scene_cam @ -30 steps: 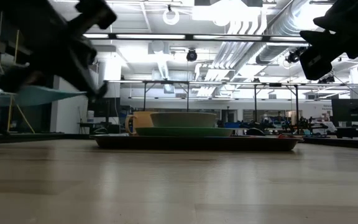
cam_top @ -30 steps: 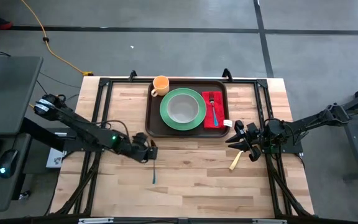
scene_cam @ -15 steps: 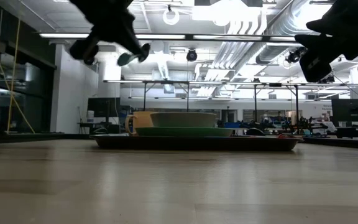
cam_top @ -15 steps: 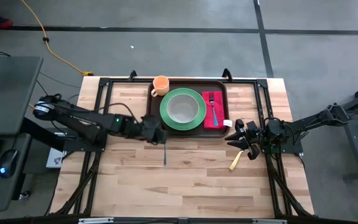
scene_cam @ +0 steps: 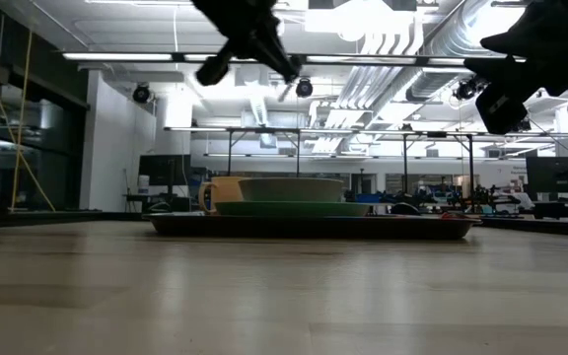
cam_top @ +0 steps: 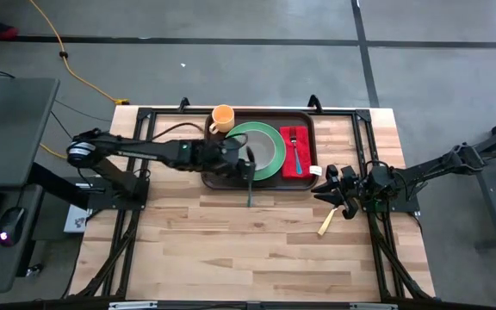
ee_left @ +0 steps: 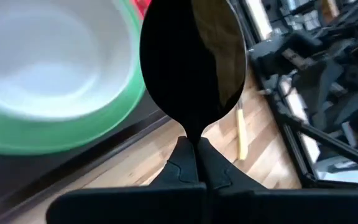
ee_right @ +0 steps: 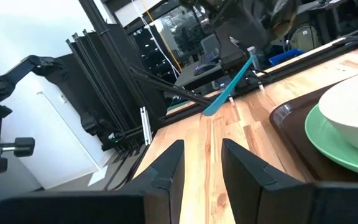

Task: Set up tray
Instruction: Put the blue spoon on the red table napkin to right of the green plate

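The dark brown tray (cam_top: pixel 213 177) lies at the table's far middle. It carries a green plate (cam_top: pixel 272 160) with a white bowl (ee_left: pixel 48 62), an orange mug (cam_top: pixel 222 118) and a red napkin (cam_top: pixel 293 169) with a blue fork (cam_top: pixel 296 155). My left gripper (cam_top: pixel 241 159) hovers over the tray's near rim beside the plate, shut on a teal spoon (cam_top: pixel 250 189). My right gripper (cam_top: pixel 330 191) waits open near the table's right edge, with nothing between its fingers (ee_right: pixel 166 165). My left gripper pinches the spoon's thin neck between its two shut fingers, which come from the table's left, slanting down, and lie across the spoon. The spoon (ee_right: pixel 229 93) sticks out toward the near edge, slanting down, handle at the free end, clear of tray and table.
A cream-coloured knife (cam_top: pixel 325 224) lies on the wood just near of my right gripper. Black frame rails (cam_top: pixel 136 172) run along the table's left, right and far sides. Bare wood (cam_top: pixel 248 258) fills the near half.
My left gripper has risen and swung from the table's left part toward the far right, up to the tray's near rim, rolling as it went. It has stayed shut on the spoon, which has travelled with it well above the table.
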Controlling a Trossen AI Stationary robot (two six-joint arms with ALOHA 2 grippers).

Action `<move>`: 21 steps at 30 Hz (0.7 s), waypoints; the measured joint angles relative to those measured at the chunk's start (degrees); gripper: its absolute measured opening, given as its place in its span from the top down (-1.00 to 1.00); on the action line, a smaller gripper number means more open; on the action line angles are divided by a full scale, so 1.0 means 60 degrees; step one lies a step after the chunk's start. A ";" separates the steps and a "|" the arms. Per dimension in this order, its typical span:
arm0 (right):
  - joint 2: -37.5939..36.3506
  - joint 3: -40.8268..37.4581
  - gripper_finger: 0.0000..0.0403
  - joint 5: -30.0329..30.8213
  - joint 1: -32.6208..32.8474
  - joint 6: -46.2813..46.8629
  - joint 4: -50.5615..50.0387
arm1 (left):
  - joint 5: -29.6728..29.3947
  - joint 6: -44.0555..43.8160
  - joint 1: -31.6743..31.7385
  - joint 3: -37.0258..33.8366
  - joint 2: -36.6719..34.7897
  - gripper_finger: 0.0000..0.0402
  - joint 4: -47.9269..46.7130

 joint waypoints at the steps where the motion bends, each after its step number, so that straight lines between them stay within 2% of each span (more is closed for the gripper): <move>1: 0.0000 0.0004 0.58 -0.0028 0.0000 0.0000 0.0000 | 0.0114 0.0147 0.0069 0.0219 0.0176 0.95 0.0060; 7: 0.0004 0.0000 0.58 -0.0050 0.0000 0.0033 -0.0004 | 0.0694 0.0755 0.0444 0.1388 0.1175 0.95 -0.0027; 12: 0.0004 0.0000 0.58 -0.0039 0.0000 0.0357 0.0000 | 0.0782 0.1115 0.0563 0.2049 0.1649 0.95 0.0068; 21: 0.0004 0.0000 0.58 0.0050 0.0000 0.0750 0.0065 | 0.1071 0.1426 0.0869 0.2504 0.2036 0.95 0.0159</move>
